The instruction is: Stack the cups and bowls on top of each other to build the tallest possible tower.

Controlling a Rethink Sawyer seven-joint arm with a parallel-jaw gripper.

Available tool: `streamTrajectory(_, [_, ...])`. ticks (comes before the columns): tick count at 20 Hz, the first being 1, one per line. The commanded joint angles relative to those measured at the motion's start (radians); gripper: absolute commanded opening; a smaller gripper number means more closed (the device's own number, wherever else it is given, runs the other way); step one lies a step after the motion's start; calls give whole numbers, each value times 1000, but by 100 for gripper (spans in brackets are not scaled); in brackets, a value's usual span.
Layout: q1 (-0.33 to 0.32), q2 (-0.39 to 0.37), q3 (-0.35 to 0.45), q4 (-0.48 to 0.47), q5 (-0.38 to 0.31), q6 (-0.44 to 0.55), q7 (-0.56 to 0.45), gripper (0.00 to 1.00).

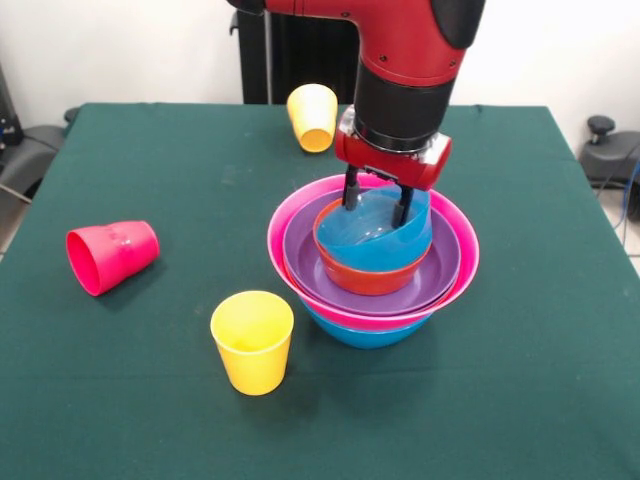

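Green table point(520, 380) bears three cups point(252, 342) and the tower point(372, 262).

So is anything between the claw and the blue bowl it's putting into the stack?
Nothing visible. The claw is already at the tilted blue bowl, its fingers straddling the raised rim. That bowl sits in the orange bowl, with nothing between them.

Glossy red arm point(405, 40) with a black wrist band, red gripper point(377, 205) mount.

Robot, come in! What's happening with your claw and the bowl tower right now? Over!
Gripper down in the tower, fingers astride the tilted blue bowl's rim. Blue bowl sits askew in the orange bowl. Three cups loose on the table. Nothing blocking.
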Motion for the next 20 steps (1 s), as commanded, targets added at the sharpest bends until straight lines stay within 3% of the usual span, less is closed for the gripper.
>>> streamTrajectory(1, [12,10,37,-14,20,-24,71,100])
streamTrajectory(6, [-1,-136,48,43,54,60,28,100])
streamTrajectory(10, [-26,-210,60,77,77,113,-23,100])
streamTrajectory(20, [-73,-251,90,112,101,115,-89,100])
